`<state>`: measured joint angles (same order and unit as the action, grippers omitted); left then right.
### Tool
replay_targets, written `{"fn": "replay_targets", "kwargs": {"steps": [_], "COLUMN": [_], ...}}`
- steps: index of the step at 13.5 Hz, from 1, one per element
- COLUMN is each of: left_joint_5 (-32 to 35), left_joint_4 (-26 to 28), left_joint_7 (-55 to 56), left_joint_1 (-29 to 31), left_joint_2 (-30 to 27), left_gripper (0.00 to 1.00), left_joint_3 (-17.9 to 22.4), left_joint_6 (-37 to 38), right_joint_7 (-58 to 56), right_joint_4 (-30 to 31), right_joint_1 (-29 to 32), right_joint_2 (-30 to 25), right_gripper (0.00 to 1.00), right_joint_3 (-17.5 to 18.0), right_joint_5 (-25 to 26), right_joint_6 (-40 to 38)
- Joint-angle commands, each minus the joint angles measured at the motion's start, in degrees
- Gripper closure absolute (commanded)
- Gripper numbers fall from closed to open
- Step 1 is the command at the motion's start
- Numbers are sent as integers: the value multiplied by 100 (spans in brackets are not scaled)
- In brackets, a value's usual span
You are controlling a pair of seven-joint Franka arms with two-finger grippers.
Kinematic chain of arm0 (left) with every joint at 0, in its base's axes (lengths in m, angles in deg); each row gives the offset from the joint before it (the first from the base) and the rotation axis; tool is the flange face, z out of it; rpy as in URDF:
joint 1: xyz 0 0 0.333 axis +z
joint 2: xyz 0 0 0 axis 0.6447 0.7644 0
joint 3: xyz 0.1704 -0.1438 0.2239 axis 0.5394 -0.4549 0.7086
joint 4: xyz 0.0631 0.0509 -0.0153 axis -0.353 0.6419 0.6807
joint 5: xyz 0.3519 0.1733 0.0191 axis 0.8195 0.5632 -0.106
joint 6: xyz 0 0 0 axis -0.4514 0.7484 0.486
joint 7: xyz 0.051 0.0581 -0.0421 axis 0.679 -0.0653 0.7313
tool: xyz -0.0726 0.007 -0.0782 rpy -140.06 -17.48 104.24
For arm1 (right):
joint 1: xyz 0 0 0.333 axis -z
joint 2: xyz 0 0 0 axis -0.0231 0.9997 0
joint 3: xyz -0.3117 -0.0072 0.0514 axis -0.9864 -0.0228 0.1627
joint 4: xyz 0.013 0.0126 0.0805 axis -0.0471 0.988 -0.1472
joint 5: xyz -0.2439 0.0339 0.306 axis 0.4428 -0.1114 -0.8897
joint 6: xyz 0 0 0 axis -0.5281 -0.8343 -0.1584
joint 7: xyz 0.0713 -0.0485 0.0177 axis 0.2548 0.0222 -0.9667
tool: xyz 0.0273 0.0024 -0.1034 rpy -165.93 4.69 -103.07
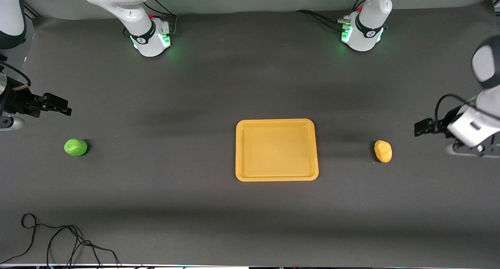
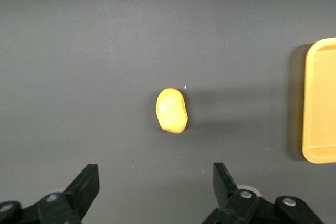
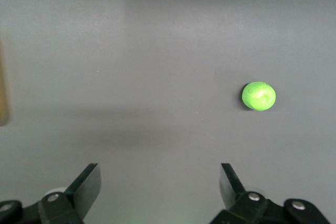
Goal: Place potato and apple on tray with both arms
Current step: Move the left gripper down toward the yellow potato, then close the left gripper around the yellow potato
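The orange-yellow tray lies empty at the table's middle. The green apple rests on the table toward the right arm's end. The yellow-orange potato rests toward the left arm's end. My right gripper is open and empty, up over bare table beside the apple. Its wrist view shows the apple off to one side of the open gripper. My left gripper is open and empty, over bare table beside the potato. Its wrist view shows the potato ahead of the open gripper and the tray's edge.
The table is covered with a dark grey mat. A loose black cable lies at the near corner at the right arm's end. The two arm bases stand along the table's edge farthest from the front camera.
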<state>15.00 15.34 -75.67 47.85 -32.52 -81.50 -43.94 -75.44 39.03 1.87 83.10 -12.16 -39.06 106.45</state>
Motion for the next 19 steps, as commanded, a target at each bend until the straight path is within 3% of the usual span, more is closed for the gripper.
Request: {"fn": "replay_targets", "kwargs": {"steps": [1, 7, 17, 18, 19], "left_joint_5": [9, 203, 124, 124, 132], "left_joint_4": [-46, -55, 6, -11, -11], "left_joint_7": [5, 295, 891, 997, 1077], "left_joint_1": [3, 29, 21, -32, -50], "left_joint_2": [459, 1662, 2358, 2385, 2385], "left_gripper": [3, 6, 9, 19, 41], "left_joint_3": [-1, 7, -1, -1, -1], "left_joint_6": [-320, -1235, -1243, -1244, -1244], "right_joint_7": [50, -186, -548, -557, -557], "right_joint_4": [-294, -436, -93, -23, 65], "right_joint_1": [-37, -46, -64, -64, -64], "right_joint_2": [158, 281, -18, -44, -123], "right_gripper": [0, 0, 0, 0, 0], "right_joint_3": [-63, -63, -81, -81, -81], "right_joint_5": [-170, -162, -171, -162, -170], "right_joint_6": [-82, -90, -20, 6, 32]}}
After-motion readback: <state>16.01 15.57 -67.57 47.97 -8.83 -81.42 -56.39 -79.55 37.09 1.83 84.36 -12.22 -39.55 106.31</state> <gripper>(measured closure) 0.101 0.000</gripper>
